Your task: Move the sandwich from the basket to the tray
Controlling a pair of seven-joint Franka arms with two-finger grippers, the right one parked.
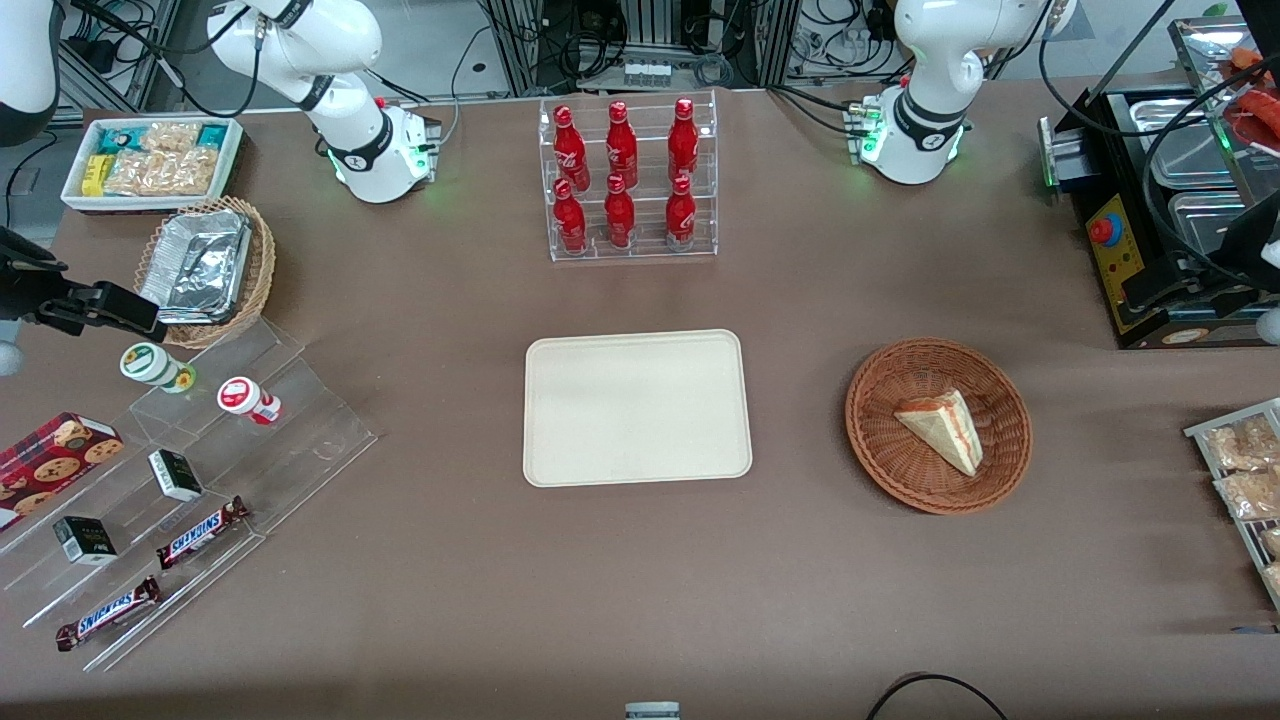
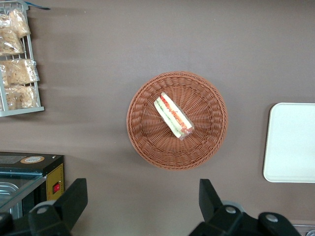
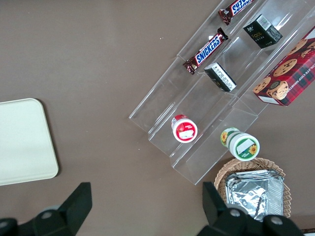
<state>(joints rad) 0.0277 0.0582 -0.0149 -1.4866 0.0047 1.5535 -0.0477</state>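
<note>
Sandwich point(image 2: 173, 115) in basket point(image 2: 147, 142), open end effector point(image 2: 142, 199) above.

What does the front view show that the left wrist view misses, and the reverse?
Front view only: the bottle rack, the foil basket, the acrylic steps with snacks, and the whole tray.

Left wrist only: the sandwich's red and green filling edge.

Both: the sandwich lying in the basket, part of the tray, the snack rack and the black machine.
</note>
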